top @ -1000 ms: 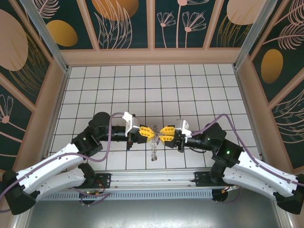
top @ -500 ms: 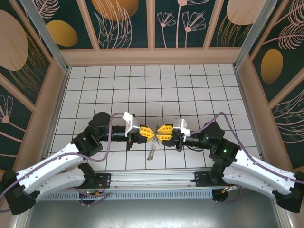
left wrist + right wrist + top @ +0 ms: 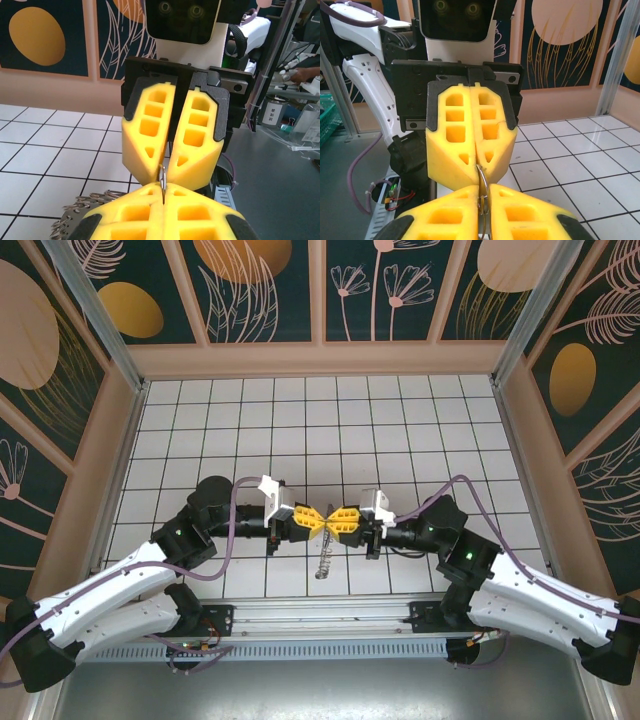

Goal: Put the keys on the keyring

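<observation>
Left hand [image 3: 315, 522]: clenched on the rim of the keyring [image 3: 322, 558], which hangs edge-on below the fingertips over the desk [image 3: 300, 420], probably steadied this way for threading. Right hand [image 3: 339, 521]: still closing tip to tip on the same rim, apparently to share the hold. The top view gives the ring's hanging length, the left wrist view its fringe of metal bits [image 3: 65, 225], and the right wrist view its curved wire [image 3: 483, 186] running between the pads.

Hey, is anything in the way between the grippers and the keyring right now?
Nothing visible. The left gripper and right gripper meet tip to tip, the right still closing and the left shut on the keyring, which hangs below them.
</observation>
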Robot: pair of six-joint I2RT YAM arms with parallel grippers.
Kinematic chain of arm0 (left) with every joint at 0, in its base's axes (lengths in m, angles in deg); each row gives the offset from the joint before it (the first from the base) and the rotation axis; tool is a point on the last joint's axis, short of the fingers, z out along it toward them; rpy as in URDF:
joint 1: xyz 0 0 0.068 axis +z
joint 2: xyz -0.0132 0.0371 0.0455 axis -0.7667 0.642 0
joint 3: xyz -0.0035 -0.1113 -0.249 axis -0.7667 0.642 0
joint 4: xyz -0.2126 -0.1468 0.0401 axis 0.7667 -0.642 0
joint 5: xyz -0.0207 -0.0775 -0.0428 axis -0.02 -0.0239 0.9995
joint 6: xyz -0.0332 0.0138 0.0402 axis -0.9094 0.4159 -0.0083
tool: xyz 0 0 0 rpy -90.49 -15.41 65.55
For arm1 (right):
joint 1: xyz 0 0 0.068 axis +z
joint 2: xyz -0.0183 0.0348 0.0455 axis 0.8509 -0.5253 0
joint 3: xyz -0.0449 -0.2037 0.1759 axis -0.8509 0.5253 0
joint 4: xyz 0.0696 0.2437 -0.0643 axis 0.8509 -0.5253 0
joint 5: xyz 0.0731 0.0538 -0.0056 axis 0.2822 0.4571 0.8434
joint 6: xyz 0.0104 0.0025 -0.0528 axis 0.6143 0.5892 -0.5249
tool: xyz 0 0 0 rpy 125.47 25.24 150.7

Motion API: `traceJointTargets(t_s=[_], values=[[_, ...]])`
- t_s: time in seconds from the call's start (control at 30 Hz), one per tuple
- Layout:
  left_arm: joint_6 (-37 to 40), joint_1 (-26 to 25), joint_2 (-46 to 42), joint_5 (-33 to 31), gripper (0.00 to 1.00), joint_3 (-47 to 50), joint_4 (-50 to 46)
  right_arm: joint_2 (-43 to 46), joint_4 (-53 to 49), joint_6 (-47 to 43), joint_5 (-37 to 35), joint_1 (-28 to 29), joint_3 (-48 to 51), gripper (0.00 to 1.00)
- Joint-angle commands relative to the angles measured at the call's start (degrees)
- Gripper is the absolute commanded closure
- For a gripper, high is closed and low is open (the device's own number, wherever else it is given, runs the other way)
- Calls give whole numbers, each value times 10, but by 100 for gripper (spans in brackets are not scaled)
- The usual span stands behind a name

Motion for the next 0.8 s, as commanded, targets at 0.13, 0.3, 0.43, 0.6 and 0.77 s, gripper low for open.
traceJointTargets(t_s=[0.13,0.3,0.43,0.6,0.77], values=[[19,-1,5,-20,100,-8,-21,-18,-53,-17,-30,1,-47,100],[86,-1,25,-84,91,-49,-152,-79,-190,-60,-53,2,-133,100],[116,-1,53,-103,89,-64,-201,-130,-263,-95,-59,9,-192,100],[114,-1,64,-90,100,-61,-196,-163,-291,-112,-58,14,-229,100],[67,-1,26,-56,100,-29,-107,-135,-241,-94,-47,16,-202,100]])
